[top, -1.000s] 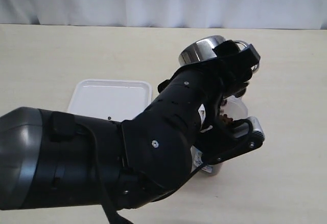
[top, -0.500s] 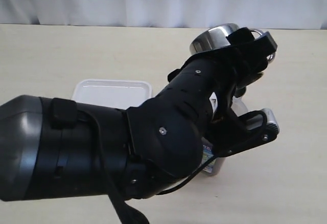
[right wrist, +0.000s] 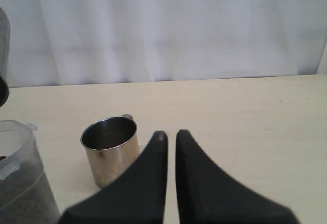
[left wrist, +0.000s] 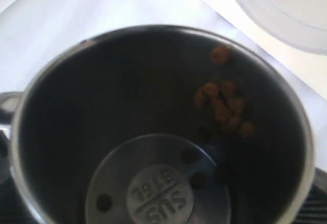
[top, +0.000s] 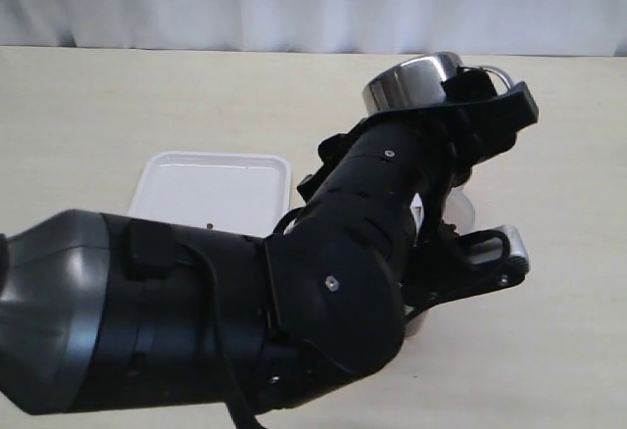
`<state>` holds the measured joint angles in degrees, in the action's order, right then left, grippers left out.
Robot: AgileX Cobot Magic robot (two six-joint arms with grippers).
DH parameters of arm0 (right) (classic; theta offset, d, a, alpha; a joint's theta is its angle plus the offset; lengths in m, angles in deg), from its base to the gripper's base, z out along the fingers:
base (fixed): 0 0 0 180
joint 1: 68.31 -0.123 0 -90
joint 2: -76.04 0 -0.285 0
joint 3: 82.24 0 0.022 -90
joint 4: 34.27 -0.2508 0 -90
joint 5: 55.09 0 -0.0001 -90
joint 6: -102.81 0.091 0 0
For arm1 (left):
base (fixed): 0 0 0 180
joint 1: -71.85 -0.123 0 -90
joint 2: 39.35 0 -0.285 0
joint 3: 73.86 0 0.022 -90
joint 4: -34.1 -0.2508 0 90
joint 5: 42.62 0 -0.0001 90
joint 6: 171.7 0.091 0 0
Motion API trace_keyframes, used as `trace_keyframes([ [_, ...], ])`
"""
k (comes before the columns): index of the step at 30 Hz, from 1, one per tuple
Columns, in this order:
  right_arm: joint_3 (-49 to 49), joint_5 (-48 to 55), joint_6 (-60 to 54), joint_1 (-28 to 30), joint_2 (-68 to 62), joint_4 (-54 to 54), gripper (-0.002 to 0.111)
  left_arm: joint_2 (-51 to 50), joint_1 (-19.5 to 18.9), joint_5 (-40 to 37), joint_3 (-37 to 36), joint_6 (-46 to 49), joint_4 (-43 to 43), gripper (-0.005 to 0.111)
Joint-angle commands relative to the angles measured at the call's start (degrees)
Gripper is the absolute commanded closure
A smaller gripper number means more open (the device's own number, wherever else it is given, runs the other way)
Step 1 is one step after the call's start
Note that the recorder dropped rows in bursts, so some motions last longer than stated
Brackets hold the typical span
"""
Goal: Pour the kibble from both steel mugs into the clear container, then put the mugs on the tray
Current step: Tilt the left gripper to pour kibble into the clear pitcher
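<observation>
My left gripper (top: 477, 106) is shut on a steel mug (top: 407, 81) and holds it tipped in the air above the clear container (top: 462, 210), which the arm mostly hides. The left wrist view looks into this mug (left wrist: 158, 132): a few kibble pellets (left wrist: 225, 109) cling to its wall and several lie on its bottom. The other steel mug (right wrist: 110, 150) stands upright on the table, empty as far as I can see into it. Beside it is the clear container (right wrist: 20, 183) with dark kibble inside. My right gripper (right wrist: 171, 134) is shut, empty, and in the air away from that mug. The white tray (top: 211, 189) lies on the left.
My left arm (top: 245, 311) fills the lower middle of the exterior view. A white curtain (top: 294, 3) closes off the table's far edge. Bare table (top: 558, 351) lies to the right of the container.
My left arm has carried the held mug to the right and slightly up, then almost stopped. The right gripper's earlier state is not shown.
</observation>
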<state>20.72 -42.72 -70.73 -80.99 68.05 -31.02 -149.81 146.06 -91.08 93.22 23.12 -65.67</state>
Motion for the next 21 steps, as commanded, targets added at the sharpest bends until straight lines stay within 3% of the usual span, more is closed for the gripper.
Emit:
trace_keyframes([
  [1, -0.17, -0.11, -0.45, -0.2, 0.21, 0.33, 0.104, -1.83, 1.1, -2.87, 0.34, 3.51, -0.17, 0.107],
  [21, -0.17, -0.11, -0.45, -0.2, 0.21, 0.33, 0.104, -2.55, 5.53, -13.94, 0.45, 3.51, -0.17, 0.107],
])
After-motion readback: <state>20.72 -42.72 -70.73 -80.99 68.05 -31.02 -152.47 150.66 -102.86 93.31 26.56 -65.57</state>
